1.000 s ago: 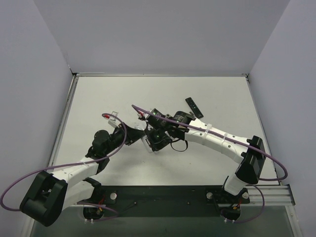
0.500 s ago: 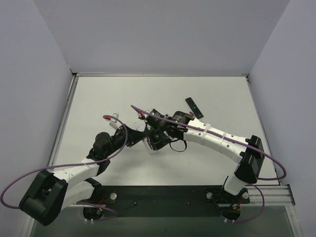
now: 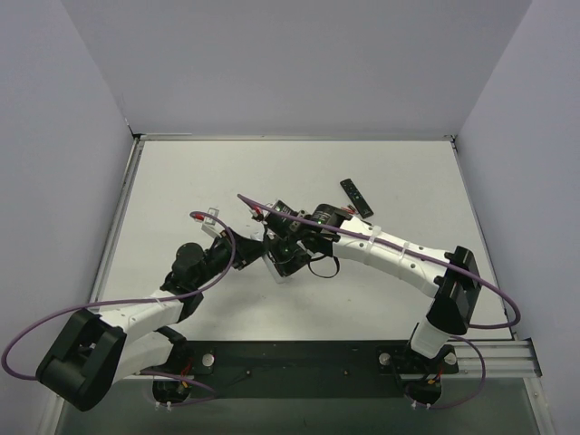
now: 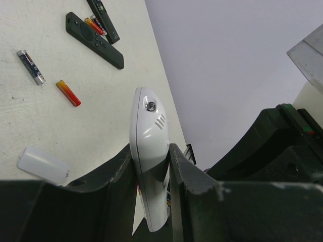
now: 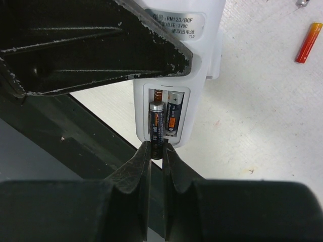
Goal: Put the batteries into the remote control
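My left gripper is shut on a white remote control, gripping its sides and holding it on edge above the table. In the right wrist view the remote control shows its open battery bay. One dark battery lies seated in the bay. My right gripper is shut on the lower end of a second dark battery, which stands partly in the left slot. In the top view both grippers meet at the remote control mid-table.
Loose on the table lie a grey battery, a red battery and the white battery cover. Two black remotes lie farther off with more batteries between them. One black remote shows in the top view.
Both arms have shifted slightly: the left wrist edged right, the right wrist edged left. Both grips are unchanged.
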`<state>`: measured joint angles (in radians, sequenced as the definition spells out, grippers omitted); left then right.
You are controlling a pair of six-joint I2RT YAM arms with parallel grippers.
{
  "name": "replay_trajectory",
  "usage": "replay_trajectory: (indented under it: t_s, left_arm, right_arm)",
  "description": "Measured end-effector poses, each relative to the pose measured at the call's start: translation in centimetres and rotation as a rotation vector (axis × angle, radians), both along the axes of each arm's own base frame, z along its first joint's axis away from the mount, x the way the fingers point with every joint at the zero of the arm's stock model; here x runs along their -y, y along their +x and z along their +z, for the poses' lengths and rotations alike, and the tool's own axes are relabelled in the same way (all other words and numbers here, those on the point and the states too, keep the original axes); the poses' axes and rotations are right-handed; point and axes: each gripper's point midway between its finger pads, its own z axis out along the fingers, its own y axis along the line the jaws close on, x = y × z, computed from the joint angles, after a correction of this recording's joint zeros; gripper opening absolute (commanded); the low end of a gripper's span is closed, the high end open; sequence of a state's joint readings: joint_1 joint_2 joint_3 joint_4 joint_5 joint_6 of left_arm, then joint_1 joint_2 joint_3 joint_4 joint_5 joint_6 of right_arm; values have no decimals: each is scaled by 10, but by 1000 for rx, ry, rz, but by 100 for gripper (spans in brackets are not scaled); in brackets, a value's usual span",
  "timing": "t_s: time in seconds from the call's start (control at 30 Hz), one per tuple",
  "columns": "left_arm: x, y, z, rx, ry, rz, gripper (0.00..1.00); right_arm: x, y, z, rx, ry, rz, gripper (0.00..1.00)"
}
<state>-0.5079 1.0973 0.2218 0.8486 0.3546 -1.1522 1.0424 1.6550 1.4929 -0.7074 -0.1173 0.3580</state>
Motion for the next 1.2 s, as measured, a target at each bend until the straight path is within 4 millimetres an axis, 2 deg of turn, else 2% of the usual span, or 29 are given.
replay_trajectory:
  t_s: [0.47, 0.8, 1.2]
  left_arm:
    - [5, -4, -4, -22, -2, -10, 0]
    - [5, -4, -2, -26, -28, 1, 0]
    - [3, -4, -12, -87, -50, 25, 0]
  right_arm:
    - [-2, 0, -2, 3, -7, 0, 8]
    - [-5, 0, -2, 5, -8, -1, 23]
    - [-6, 3, -3, 32, -13, -5, 30]
